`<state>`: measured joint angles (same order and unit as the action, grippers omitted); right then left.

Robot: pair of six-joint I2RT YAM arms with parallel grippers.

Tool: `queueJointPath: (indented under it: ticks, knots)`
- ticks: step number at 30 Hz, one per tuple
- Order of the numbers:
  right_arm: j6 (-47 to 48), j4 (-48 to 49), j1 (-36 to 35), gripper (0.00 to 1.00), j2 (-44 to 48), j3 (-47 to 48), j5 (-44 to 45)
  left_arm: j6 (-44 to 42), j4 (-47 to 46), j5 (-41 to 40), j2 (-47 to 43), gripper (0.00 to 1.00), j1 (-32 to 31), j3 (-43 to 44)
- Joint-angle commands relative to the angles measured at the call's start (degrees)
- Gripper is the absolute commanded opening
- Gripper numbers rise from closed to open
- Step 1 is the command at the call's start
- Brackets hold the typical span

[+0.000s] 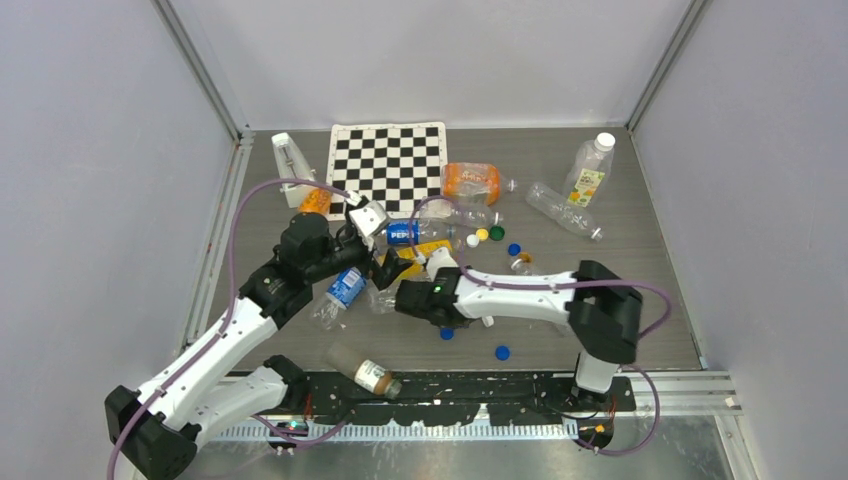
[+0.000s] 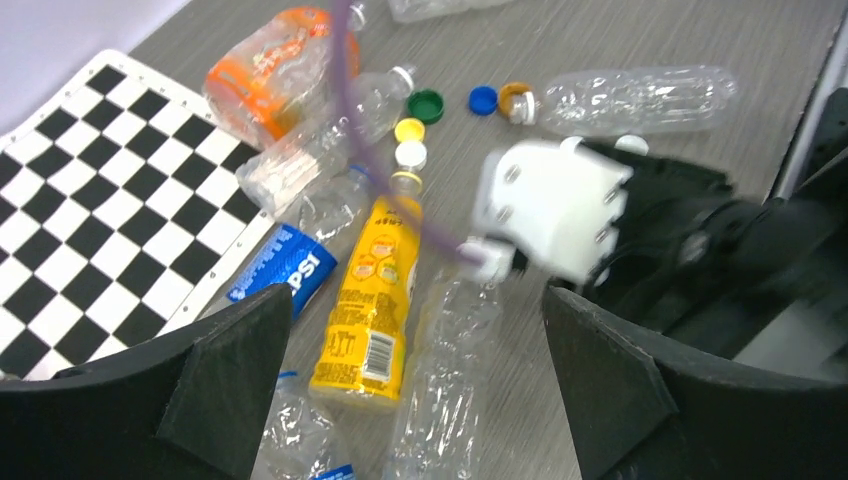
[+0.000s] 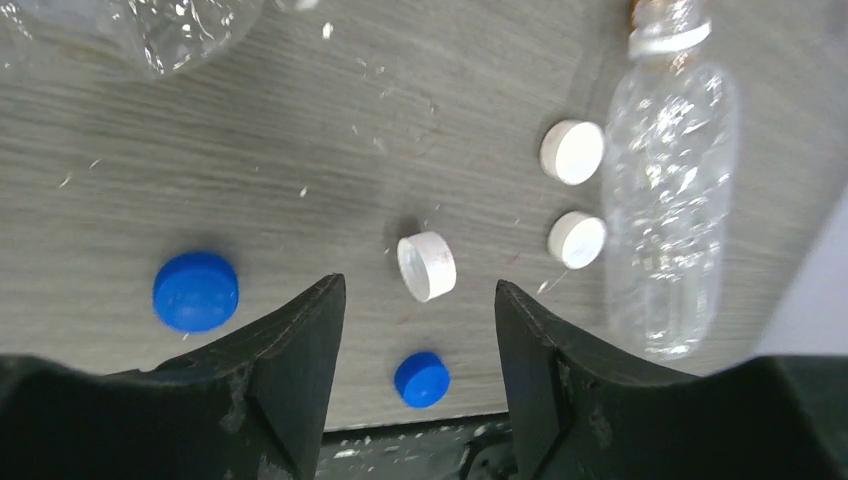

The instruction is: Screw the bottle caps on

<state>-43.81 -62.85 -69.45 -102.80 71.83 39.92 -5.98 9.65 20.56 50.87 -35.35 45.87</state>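
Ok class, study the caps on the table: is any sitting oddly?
Yes: the white cap under the right gripper is tipped on its edge, while two other white caps and two blue caps nearby lie flat.

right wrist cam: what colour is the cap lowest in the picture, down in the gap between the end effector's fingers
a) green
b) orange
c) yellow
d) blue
d: the small blue cap lies in the gap between the fingers of the right end effector, farther from the camera than the tilted white cap just off the fingertips.
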Motion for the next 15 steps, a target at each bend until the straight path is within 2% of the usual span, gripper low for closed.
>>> queueJointPath:
  ticks: [1, 5, 8, 15]
  knots:
    - [-3.03, 11.06, 2.88, 0.63, 12.62, -7.46, -10.48, -0.11, 2.48, -1.44, 0.55, 0.99, 0.64, -0.25]
    - [-4.42, 19.45, 6.69, 0.68, 21.81, -16.57, -17.37, 0.19, 2.16, -1.05, 0.54, 1.00, 0.64, -0.25]
    - [-5.06, 23.11, 9.18, 0.69, 26.44, -21.04, -19.38, 0.37, 1.95, -0.93, 0.57, 1.00, 0.68, -0.25]
    - [-6.35, 25.12, 11.76, 0.70, 25.91, -26.61, -20.71, 0.40, 2.04, -0.80, 0.90, 0.99, 0.70, -0.25]
